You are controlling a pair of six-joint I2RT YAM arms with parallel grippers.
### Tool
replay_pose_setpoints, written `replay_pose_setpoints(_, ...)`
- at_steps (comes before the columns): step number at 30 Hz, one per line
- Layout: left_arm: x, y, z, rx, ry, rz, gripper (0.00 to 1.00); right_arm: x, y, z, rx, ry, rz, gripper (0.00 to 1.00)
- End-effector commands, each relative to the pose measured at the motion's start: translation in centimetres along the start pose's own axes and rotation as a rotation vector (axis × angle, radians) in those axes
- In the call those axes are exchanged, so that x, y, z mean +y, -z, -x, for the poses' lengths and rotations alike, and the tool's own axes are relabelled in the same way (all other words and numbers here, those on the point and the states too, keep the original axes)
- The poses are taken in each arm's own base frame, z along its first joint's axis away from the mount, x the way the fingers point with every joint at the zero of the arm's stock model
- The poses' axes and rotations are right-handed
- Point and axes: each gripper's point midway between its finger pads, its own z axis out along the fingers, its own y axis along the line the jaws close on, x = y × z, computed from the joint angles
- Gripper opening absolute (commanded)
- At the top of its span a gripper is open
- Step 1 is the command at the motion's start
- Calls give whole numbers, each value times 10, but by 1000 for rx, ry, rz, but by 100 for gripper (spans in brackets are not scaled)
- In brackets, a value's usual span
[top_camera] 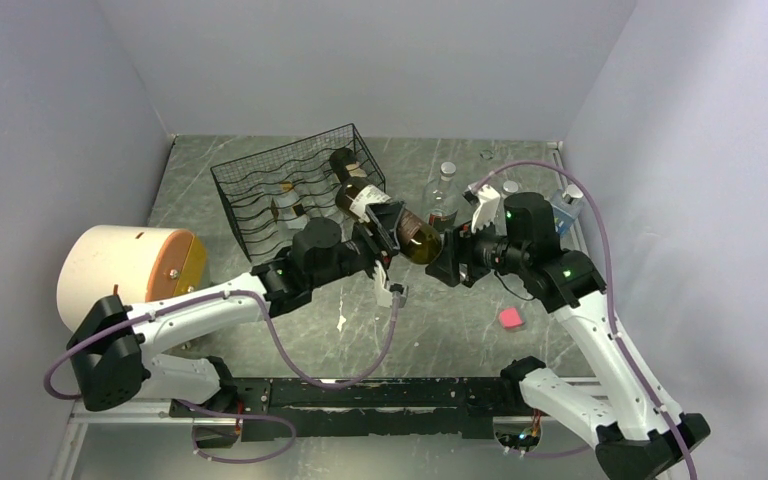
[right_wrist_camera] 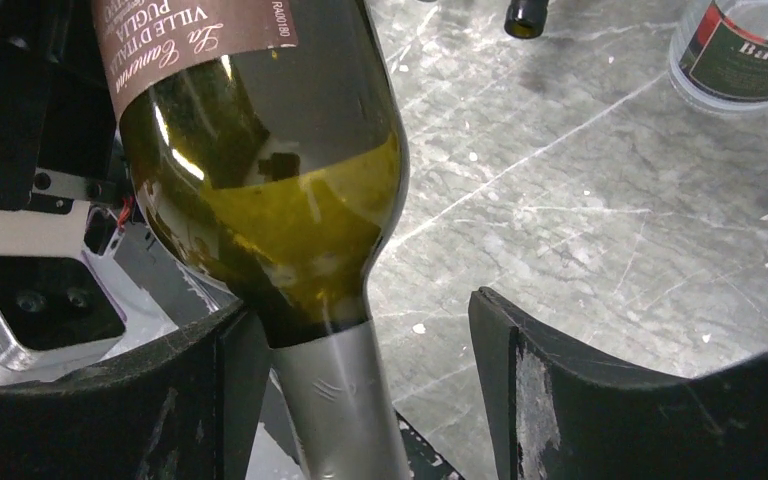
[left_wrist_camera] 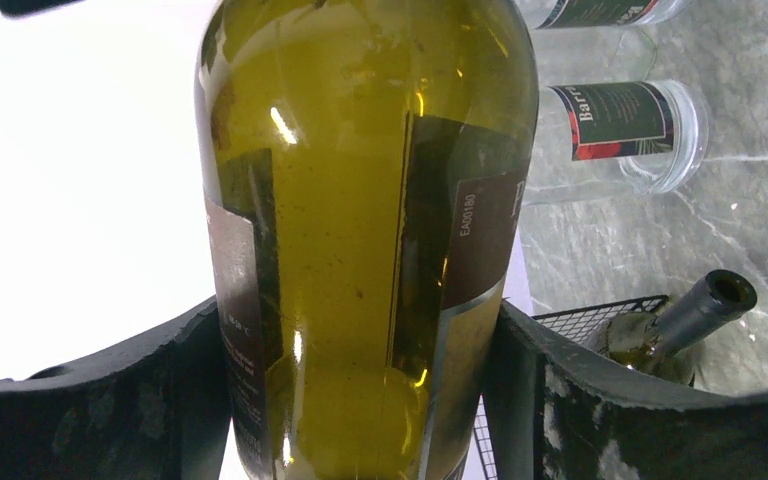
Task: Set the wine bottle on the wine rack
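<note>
The table [top_camera: 460,330] was grey marbled stone, boxed in by pale walls. The wine bottle [top_camera: 420,240] was off the surface, held in the air between the two arms, close by the right end of the rack [top_camera: 270,190] and not yet in it. The left gripper [left_wrist_camera: 360,315] was clamped across its body, both fingers hard against glass and label. The right gripper [right_wrist_camera: 360,312] sat unclenched about the neck: one finger touched it, the other was clear of it. Two other bottles [top_camera: 352,168] lay in the rack. Clear bottles [top_camera: 445,195] stood upright near the right arm. A small pink item [top_camera: 510,318] lay on the table by that arm. A cream cylinder [top_camera: 120,270] lay at the left.
</note>
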Motion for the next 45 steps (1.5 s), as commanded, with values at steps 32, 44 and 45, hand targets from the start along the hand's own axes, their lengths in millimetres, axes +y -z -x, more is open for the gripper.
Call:
replay_pose_setpoints(32, 77, 2, 32, -105, 36, 199, 23, 2, -5, 9, -57, 50, 18, 0)
replay_pose_setpoints(44, 41, 0, 16, -25, 49, 172, 99, -3, 13, 40, -208, 39, -69, 0)
replay_pose_setpoints(45, 36, -1, 16, -21, 50, 163, 99, -5, 15, 43, -222, 34, -85, 0)
